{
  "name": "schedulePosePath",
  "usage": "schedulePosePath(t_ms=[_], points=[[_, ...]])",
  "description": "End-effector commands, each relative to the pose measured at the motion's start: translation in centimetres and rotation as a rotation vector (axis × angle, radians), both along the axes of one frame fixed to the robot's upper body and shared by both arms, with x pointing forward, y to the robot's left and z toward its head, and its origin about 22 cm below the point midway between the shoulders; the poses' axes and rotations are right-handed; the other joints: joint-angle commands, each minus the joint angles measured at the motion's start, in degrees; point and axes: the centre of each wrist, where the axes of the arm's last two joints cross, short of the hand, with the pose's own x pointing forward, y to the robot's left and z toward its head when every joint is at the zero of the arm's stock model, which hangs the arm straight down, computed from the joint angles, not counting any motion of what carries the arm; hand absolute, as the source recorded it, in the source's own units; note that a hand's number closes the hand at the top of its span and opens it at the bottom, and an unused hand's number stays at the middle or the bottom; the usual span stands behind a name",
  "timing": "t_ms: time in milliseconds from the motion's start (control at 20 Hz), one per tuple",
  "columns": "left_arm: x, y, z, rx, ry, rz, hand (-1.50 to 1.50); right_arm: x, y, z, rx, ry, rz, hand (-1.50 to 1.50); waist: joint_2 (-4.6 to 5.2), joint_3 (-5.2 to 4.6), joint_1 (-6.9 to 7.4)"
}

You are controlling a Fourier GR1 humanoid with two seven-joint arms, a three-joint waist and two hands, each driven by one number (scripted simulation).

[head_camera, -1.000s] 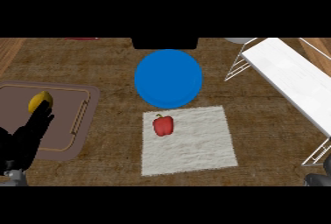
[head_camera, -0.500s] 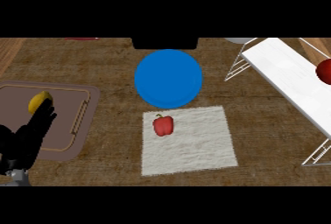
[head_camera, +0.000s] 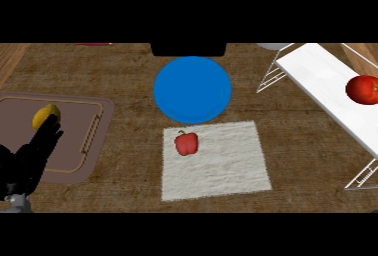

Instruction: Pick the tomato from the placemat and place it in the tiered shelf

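Resting at the lower left edge of the head view, the left hand [head_camera: 29, 162] was open, its black fingers straight and pointing up and slightly right, holding nothing. The right hand did not show in the view.

Items recorded, by position from that hand:

1. Yellow fruit [head_camera: 46, 116]: just beyond the fingertips, lying on the tray; whether the fingertips touched it could not be told.
2. Tray [head_camera: 88, 145]: brown, with a raised rim, directly under and beside the hand, on the counter [head_camera: 125, 75].
3. Placemat [head_camera: 221, 165]: pale and square, to the hand's right, apart from the tray.
4. Red pepper [head_camera: 186, 143]: on the placemat's far-left part, stem end pointing away from the robot, well apart from the hand.
5. Plate [head_camera: 193, 90]: blue, beyond the placemat, up and right of the hand, its near rim just at the placemat's far edge.
6. Tiered shelf [head_camera: 325, 95]: white top board on wire legs, far to the hand's right, running diagonally to the view's right edge.
7. Tomato [head_camera: 363, 90]: red and round, on the shelf's top board at the view's right edge, the item farthest from the hand.
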Motion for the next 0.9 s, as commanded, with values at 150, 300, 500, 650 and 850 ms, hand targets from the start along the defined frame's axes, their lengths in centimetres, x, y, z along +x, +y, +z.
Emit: schedulePosePath(t_ms=[150,300,500,650,850], points=[[0.1,-1.0,0.0,0.013,-0.004,0.003,0.00,-2.9,0.7,1.0,0.143,-0.217,0.048,-1.50,-0.18,0.01,-0.30],[-0.9,-1.0,-1.4,-0.005,-0.004,0.003,0.00,-6.3,-0.2,2.2,0.152,-0.310,0.071,-1.50,-0.34,0.00,-0.66],[0.4,0.0,-0.1,0.009,0.005,0.013,0.00,-9.6,1.0,4.5,0.122,-0.419,0.053,-1.50,-0.26,-0.03,-0.83],[-1.6,0.0,-1.1,0.010,0.004,0.033,0.00,-14.5,0.8,5.5,0.123,-0.443,0.047,-1.50,-0.72,-0.03,-1.51],[-0.1,-0.9,-0.4,0.012,0.010,0.049,0.00,-18.1,2.4,6.5,0.108,-0.444,-0.051,-1.50,-1.19,-0.15,-2.97]])
